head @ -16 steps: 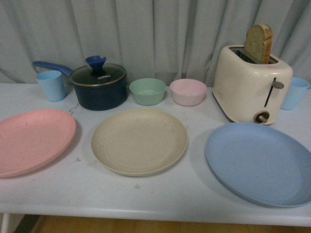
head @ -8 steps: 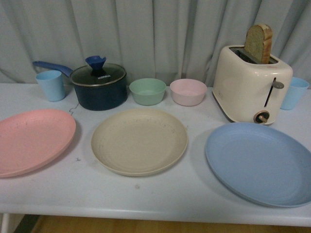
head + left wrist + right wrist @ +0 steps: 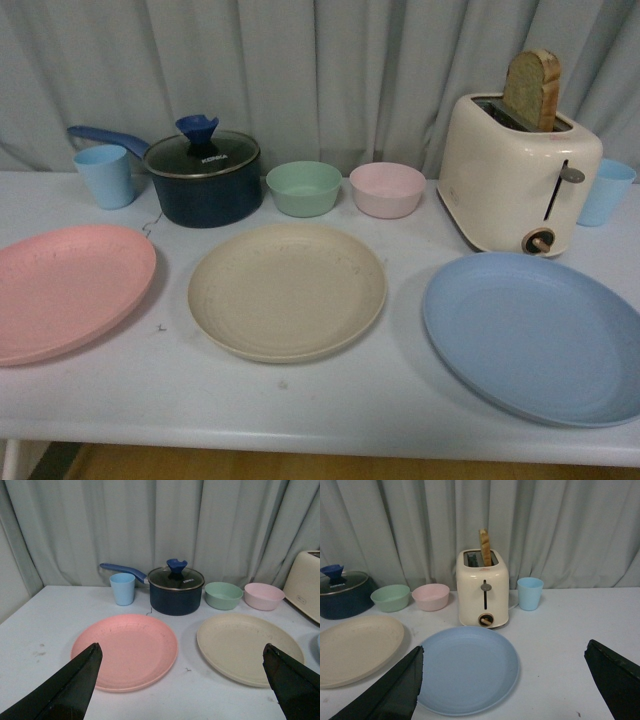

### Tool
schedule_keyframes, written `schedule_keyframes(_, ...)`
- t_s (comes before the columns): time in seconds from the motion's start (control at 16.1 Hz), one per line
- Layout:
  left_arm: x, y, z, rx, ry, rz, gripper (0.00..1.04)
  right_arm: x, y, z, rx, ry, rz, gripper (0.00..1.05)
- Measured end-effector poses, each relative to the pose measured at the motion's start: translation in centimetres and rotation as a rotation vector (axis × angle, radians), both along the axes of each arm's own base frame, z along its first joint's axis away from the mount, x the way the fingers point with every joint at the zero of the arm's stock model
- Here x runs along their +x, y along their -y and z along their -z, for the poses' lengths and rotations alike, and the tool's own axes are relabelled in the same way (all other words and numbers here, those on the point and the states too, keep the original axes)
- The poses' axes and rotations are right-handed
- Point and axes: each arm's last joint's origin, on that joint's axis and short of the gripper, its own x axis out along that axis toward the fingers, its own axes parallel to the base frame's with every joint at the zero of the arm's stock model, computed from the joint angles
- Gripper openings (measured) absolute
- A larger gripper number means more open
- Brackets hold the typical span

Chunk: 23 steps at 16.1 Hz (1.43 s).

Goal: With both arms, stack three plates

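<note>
Plates, 3, lie flat and apart in 1 row on the white table (image 3: 350,400), none stacked. Left gripper (image 3: 181,650) hangs above the table, its 2 dark fingers (image 3: 75,685) spread wide, nothing between them. Pink plate (image 3: 125,651) sits just ahead of it, nearer its left finger; beige plate (image 3: 249,647) is ahead too, nearer the other finger. Right gripper (image 3: 505,647) is also spread wide and holds nothing. Blue plate (image 3: 465,669) lies right in front of it, between the 2 fingers. Toaster (image 3: 483,587) with 1 bread slice (image 3: 484,547) stands just beyond that plate, a blue cup (image 3: 530,593) beside it. Past the left gripper's plates: dark pot (image 3: 176,591), second blue cup (image 3: 122,588), green bowl (image 3: 223,595), pink bowl (image 3: 264,596).
</note>
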Motion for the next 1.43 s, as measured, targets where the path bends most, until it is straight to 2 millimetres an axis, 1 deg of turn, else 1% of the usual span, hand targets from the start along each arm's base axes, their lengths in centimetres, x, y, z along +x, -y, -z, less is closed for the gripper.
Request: schedule_keyframes(1.43, 0.0, 0.0, 0.0, 0.0, 0.0, 0.0, 0.98, 0.0, 0.0, 0.0, 0.0, 0.0, 0.0, 0.98)
